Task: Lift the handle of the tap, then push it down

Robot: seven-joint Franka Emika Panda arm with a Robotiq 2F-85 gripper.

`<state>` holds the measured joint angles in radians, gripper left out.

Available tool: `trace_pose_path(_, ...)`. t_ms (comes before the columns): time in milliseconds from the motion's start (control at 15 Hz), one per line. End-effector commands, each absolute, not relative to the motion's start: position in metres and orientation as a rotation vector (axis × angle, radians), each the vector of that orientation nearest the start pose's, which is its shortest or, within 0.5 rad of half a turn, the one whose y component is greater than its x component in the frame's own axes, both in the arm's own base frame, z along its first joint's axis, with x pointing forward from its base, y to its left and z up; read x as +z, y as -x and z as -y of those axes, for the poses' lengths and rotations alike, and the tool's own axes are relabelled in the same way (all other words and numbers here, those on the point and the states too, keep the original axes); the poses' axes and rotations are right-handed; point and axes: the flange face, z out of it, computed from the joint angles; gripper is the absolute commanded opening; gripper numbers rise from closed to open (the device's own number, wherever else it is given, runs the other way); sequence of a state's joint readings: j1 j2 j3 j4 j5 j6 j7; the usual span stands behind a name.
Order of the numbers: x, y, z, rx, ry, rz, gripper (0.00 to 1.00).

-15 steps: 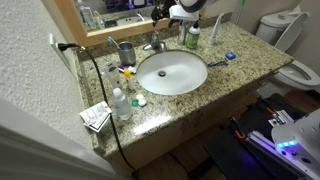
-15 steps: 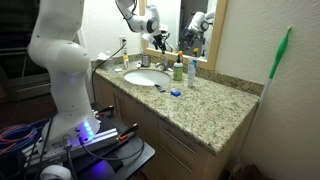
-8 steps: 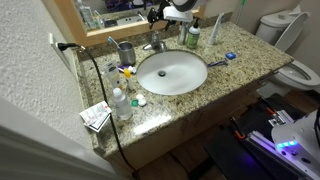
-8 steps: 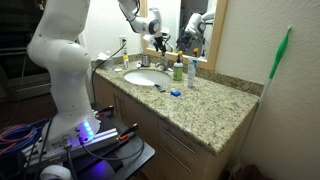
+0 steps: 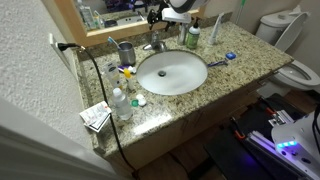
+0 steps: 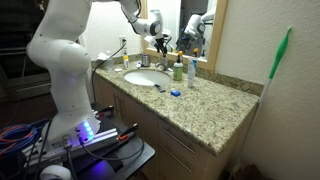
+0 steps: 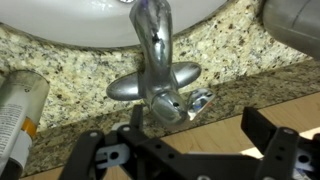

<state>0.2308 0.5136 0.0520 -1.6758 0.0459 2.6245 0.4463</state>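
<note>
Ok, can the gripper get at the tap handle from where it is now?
Probably yes. In the wrist view the gripper is open, the handle of the tap lies just ahead of its fingers, and nothing sits between them. The pale container lies off to one side.

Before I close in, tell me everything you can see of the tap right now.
The tap is a small, shiny chrome single-lever faucet. Its long body points toward the white basin and rises from an oval base plate on the speckled granite counter. In the wrist view handle and spout overlap, so I cannot separate them. In an exterior view the tap stands at the basin's back edge. The gripper is open just short of it, apparently not touching.
</note>
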Motion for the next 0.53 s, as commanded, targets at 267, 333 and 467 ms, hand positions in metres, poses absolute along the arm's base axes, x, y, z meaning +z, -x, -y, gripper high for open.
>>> trace_pose_path(267,0.345,-0.683,-0.196,-0.474,2.89,-0.271,0.67)
trace_pose_path(333,0.343,-0.682,-0.197,-0.46,2.896,-0.27,0.61)
trace_pose_path(467,0.342,-0.681,-0.199,-0.451,2.905,-0.269,0.45)
